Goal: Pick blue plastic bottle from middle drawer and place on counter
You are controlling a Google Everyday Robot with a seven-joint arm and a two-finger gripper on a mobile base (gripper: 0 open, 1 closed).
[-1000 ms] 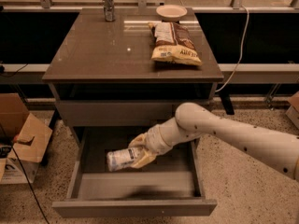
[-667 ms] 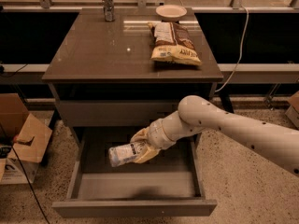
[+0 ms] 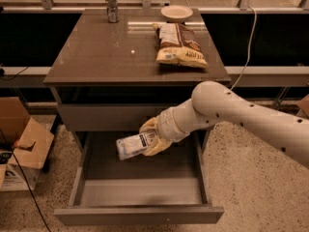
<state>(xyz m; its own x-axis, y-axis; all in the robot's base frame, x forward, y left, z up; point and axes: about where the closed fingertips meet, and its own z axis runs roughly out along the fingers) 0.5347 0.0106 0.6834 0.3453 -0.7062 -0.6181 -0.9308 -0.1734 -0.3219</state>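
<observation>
Now gripper point(image 3: 152, 139), mid-frame, clamps blue bottle point(image 3: 129, 147) sideways over middle drawer point(image 3: 140, 193); held near one end, so may slip or clip surface point(image 3: 96, 57) edge w/ lift.

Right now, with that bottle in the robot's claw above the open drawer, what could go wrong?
1. The gripper holds the blue plastic bottle by one end, tilted, so it might slip and drop into the middle drawer.
2. The front edge of the counter lies above the bottle; lifting without first pulling outward could bump it.
3. The chip bag fills the counter's right side; a bottle set down against it could tip.
</observation>
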